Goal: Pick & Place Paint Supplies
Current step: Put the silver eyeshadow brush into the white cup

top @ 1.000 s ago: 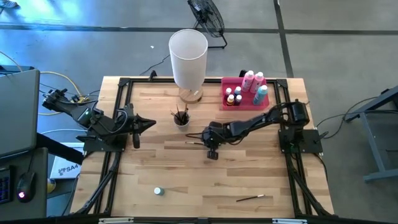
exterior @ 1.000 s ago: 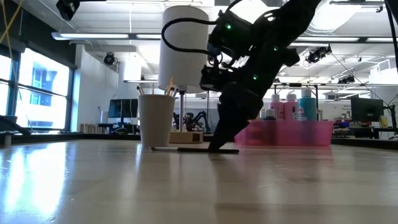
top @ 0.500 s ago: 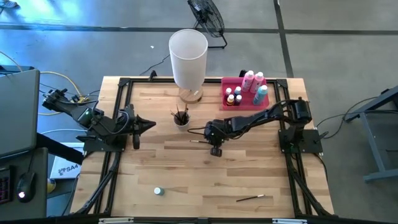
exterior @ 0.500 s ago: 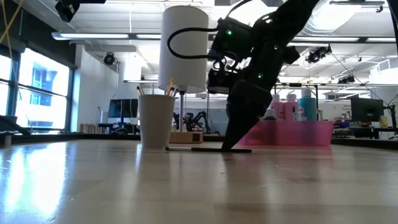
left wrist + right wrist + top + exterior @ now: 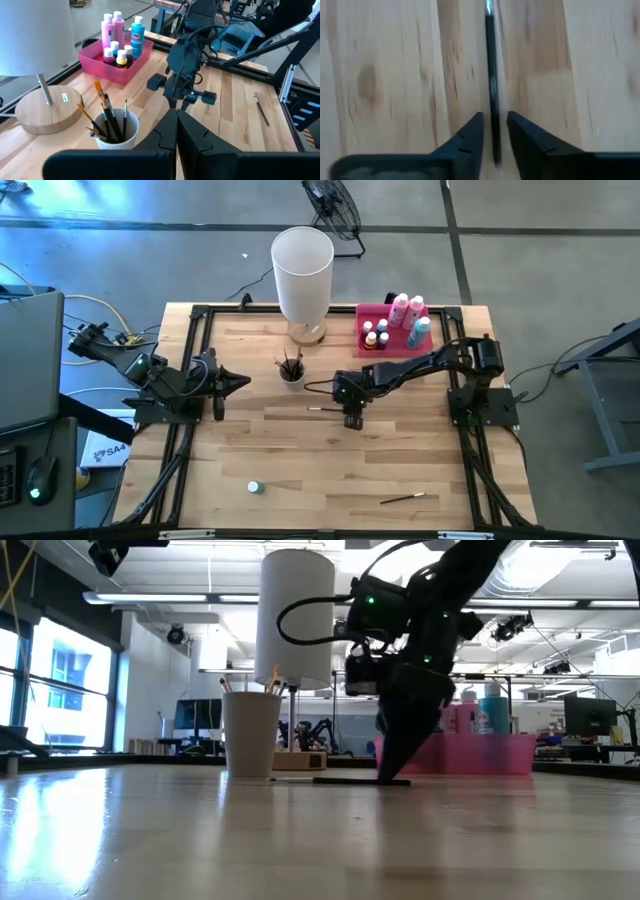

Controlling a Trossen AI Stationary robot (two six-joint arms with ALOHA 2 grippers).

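Since a second ago the right gripper [image 5: 351, 420] has slid toward the right side of the table [image 5: 300, 480], and the brush [image 5: 322, 408] under it has gone along. The brush lies flat on the wood at mid-table, its long axis running left to right across the table, one end toward the cup [image 5: 291, 372] and the other under the gripper. It is thin and dark, with a short bright band near the far end in the right wrist view [image 5: 491, 75].

The right gripper's two fingers [image 5: 470, 135] straddle the near end of the handle with a narrow gap on each side; the jaws stand slightly apart and are not clamped on it.

The white cup, just left of the brush, holds several upright brushes. Behind it stands the tall white cylinder [image 5: 302, 265] on a round wooden base. The pink tray [image 5: 365, 315] with bottles sits at the far right. Another brush [image 5: 402, 499] and a tiny bottle [image 5: 254, 487] lie near the front edge.

The left gripper [image 5: 240, 380] waits at the left side, jaws together.
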